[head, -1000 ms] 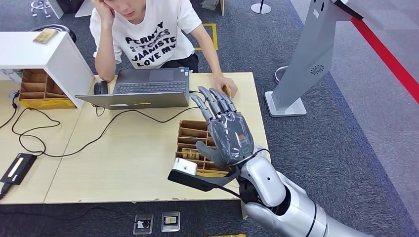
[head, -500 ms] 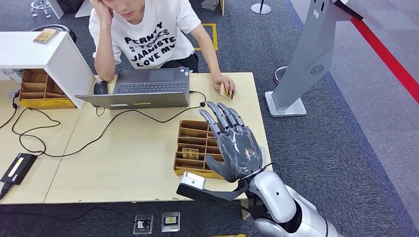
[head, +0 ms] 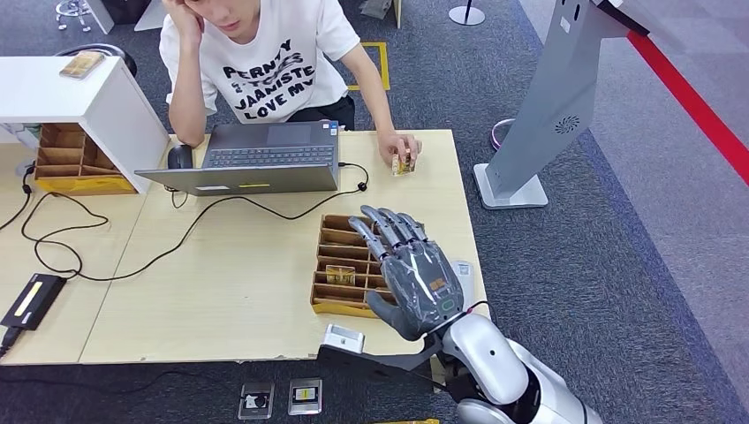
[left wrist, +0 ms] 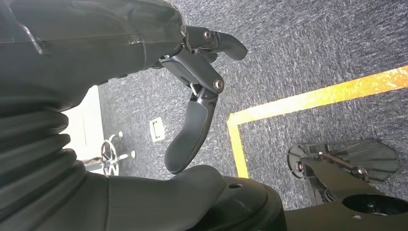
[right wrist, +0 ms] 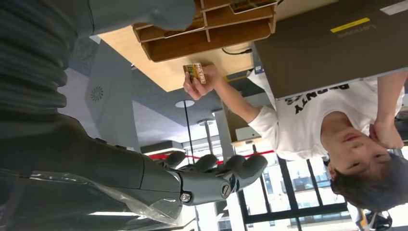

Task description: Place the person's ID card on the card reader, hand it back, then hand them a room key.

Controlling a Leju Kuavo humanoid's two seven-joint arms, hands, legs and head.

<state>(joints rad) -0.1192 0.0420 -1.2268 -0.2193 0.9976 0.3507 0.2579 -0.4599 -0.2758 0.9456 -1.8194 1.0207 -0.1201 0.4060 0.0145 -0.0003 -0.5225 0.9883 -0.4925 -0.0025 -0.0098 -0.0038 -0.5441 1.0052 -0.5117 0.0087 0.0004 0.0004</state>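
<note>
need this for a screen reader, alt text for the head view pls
The robot's right hand, fingers spread and empty, hovers over a wooden divider tray on a desk, while a seated person beside a laptop holds a small card.

right hand (head: 422, 281) lowered over the wooden organizer (head: 337, 241), person's hand (head: 399, 147) lifting the card (head: 402, 162) upright

Print on the card (head: 404, 162) (person's hand (head: 399, 146) holding it) unreadable.

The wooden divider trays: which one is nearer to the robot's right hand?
The tray by the table's right edge, directly under the right hand; the other tray sits under the white shelf.
</note>
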